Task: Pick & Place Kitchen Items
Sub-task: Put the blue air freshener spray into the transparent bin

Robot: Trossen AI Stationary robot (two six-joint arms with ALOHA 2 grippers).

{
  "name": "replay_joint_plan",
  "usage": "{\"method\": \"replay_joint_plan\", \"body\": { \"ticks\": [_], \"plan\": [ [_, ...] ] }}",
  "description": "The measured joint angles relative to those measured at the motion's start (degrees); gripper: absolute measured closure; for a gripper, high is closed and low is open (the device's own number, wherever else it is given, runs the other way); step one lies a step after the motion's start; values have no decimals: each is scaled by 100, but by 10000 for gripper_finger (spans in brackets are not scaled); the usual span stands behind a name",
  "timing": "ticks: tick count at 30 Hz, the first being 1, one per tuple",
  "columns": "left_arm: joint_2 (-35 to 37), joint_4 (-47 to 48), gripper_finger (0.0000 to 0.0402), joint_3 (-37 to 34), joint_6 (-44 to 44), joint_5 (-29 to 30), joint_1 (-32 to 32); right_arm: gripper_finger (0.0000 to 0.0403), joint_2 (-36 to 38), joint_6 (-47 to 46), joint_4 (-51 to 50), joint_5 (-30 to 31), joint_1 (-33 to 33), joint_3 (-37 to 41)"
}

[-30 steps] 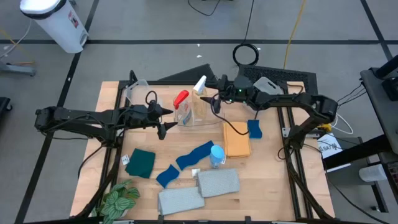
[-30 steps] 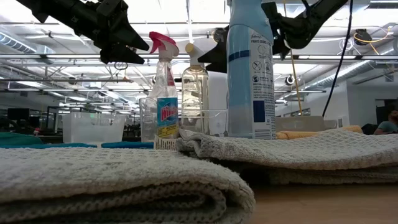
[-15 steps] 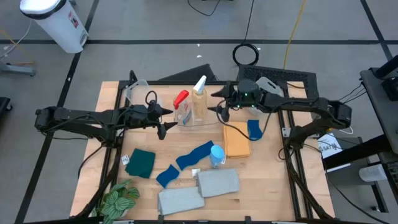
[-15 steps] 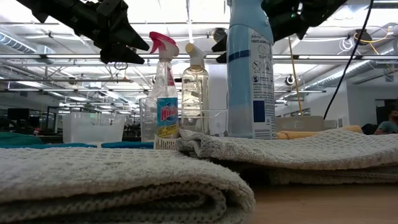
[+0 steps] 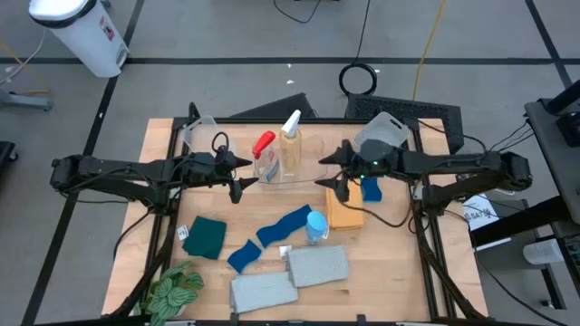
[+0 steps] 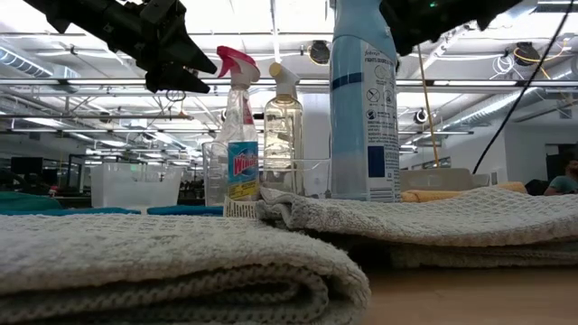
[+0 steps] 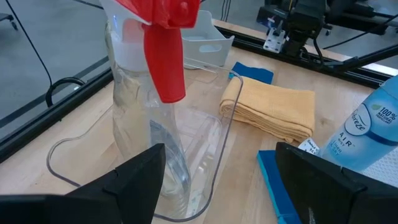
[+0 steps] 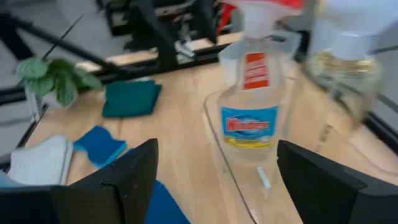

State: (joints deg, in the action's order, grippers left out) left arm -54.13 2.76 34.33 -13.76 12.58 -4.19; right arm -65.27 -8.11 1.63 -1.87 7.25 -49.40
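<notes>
The red-trigger bottle (image 5: 264,154) and the white-trigger bottle (image 5: 291,136) stand upright in a clear shallow tub (image 5: 304,172) at the table's middle back. My left gripper (image 5: 241,177) is open and empty just left of the tub, facing the red-trigger bottle (image 7: 149,93). My right gripper (image 5: 328,174) is open and empty at the tub's right rim, above the orange cloth (image 5: 344,206). The blue-capped bottle (image 5: 315,225) stands upright near the middle. A blue sponge (image 5: 370,188) lies right of the orange cloth.
A blue cloth (image 5: 285,224), a blue sponge (image 5: 243,255), a teal cloth (image 5: 206,235) and two grey folded towels (image 5: 317,265) (image 5: 263,292) lie toward the near edge. A leafy plant (image 5: 172,292) sits at the near left corner. Another clear tub (image 5: 201,134) stands at the back left.
My right gripper has drawn back from beside the white-trigger bottle, toward the table's near edge and a little right, and now sits over the orange cloth's far end. The bottles have stayed in place.
</notes>
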Motion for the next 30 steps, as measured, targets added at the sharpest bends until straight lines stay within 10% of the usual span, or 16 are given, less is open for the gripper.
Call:
{"method": "replay_joint_plan", "body": {
  "ticks": [17, 30],
  "plan": [
    [2, 1, 94, 0, 0, 0, 0, 110, 2234, -322, 42, 507, -1906, 1539],
    [2, 0, 94, 0, 0, 0, -2, 110, 2246, 193, 1258, 483, -2754, 2188]
  ]
}}
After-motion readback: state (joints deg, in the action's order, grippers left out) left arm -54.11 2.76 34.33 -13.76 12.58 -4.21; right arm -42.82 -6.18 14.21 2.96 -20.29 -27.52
